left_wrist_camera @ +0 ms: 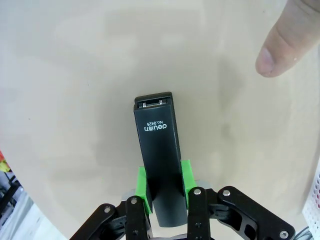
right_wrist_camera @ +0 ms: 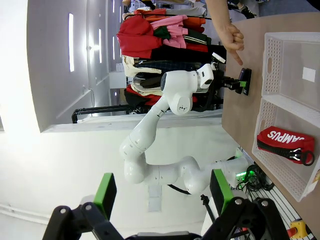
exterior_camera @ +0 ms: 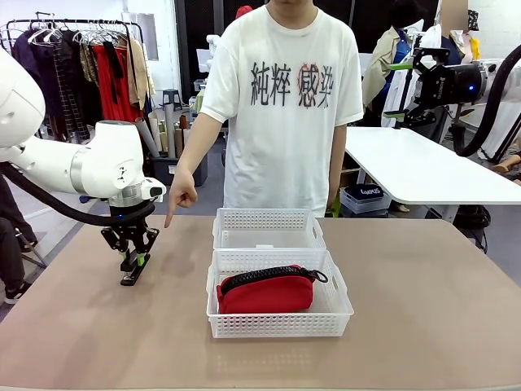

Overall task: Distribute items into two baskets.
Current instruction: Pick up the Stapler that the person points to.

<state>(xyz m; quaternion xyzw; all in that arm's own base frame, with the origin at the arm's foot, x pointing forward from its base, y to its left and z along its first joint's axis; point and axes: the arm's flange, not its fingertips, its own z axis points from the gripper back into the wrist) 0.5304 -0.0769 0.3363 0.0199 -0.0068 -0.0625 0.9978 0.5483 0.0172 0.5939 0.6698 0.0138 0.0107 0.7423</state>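
near basket (exterior_camera: 281, 325) holds red pouch (exterior_camera: 267, 294); left claw (exterior_camera: 135, 261) grips stapler (left_wrist_camera: 157, 142); right claw (right_wrist_camera: 163, 192) wide.

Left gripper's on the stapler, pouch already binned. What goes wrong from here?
1. The left gripper pinches the stapler near one end. Most of it sticks out past the pads, so it may swing or slip on lift.
2. The person's finger points close beside it, and a lift could brush it.
3. The protruding stapler might clip the empty basket wall.
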